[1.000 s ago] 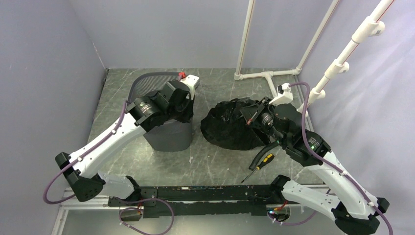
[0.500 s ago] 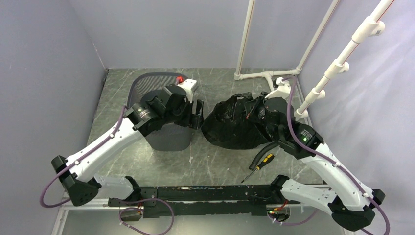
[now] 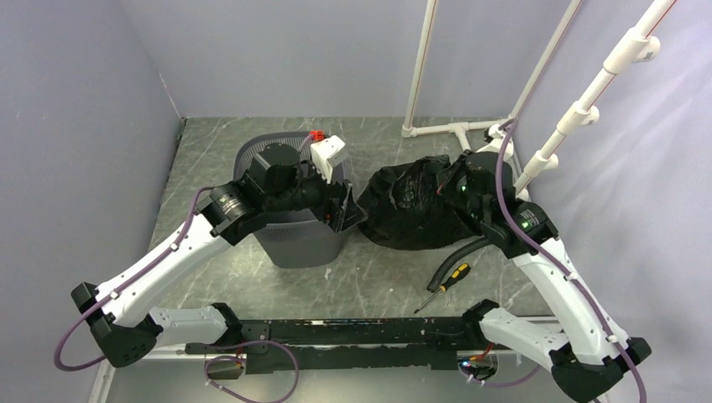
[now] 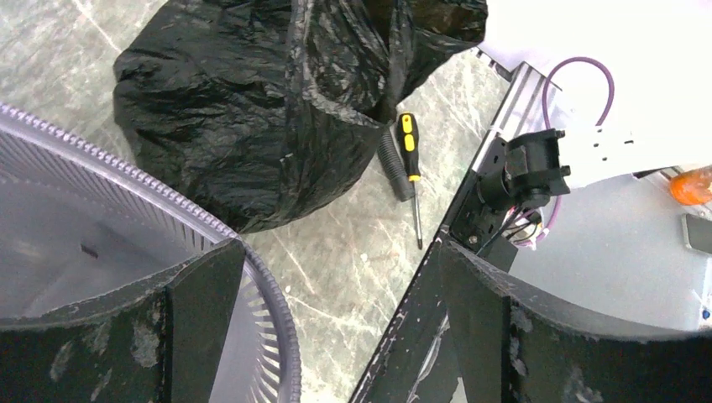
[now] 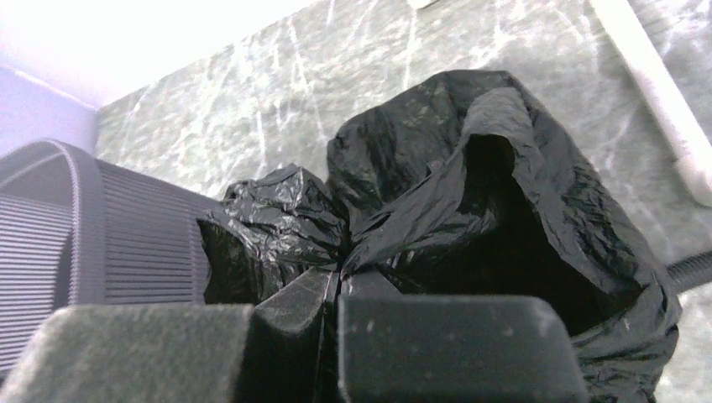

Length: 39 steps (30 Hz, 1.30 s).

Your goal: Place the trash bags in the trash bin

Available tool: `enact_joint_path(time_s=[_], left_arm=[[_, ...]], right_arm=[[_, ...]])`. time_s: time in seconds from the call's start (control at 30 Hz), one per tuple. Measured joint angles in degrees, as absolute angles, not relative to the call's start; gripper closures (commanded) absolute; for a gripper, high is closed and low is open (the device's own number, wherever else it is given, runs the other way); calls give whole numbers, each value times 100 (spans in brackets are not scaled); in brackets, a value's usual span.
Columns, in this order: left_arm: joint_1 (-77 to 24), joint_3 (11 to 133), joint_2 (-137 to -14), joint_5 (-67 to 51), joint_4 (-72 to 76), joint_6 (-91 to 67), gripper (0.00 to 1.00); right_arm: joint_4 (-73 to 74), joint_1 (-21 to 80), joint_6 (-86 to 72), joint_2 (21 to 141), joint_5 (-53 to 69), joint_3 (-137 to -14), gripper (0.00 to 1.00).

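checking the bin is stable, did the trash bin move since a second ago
Yes. The trash bin has shifted slightly right, toward the black bag, and it still stands upright.

Robot lab test cell. Plain pale walls point(image 3: 294, 59) box in a grey marbled tabletop point(image 3: 369, 281) on three sides. Two white-and-black arms, left arm point(image 3: 159, 269) and right arm point(image 3: 562, 285), sit on a black rail point(image 3: 353, 329) at the near edge. White pipe frame point(image 3: 418, 75) stands in the far right corner.
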<state>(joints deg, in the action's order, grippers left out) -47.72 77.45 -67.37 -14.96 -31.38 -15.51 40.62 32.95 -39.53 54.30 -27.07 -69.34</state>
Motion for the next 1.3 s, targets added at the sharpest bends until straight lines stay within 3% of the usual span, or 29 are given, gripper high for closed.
enact_joint_path(time_s=[0.17, 0.37, 0.47, 0.6, 0.8, 1.2, 1.3], left_arm=[[-4821, 7723, -6906, -1675, -2947, -1225, 10], [-4847, 7752, -7094, -928, -3240, -972, 19], [-4847, 8040, -7520, -534, -3824, -858, 31], [-4877, 8541, -7994, -217, -4403, -814, 57], [-4917, 8600, -7935, -43, -4630, -464, 72], [-4882, 8604, -7686, -189, -5317, 1009, 70], [-4882, 8646, -7699, -220, -5443, 1092, 61]], right_arm=[[3896, 2110, -3763, 5561, -969, -7008, 100], [3743, 1806, -3573, 5833, 357, -7142, 100], [3551, 1809, -3612, 5743, 768, -6954, 100], [3433, 1802, -3693, 5636, 1009, -6775, 100], [3293, 1800, -3771, 5623, 1168, -6696, 100], [3201, 1798, -3924, 5546, 1258, -6506, 100], [3186, 1798, -3927, 5513, 1258, -6506, 100]])
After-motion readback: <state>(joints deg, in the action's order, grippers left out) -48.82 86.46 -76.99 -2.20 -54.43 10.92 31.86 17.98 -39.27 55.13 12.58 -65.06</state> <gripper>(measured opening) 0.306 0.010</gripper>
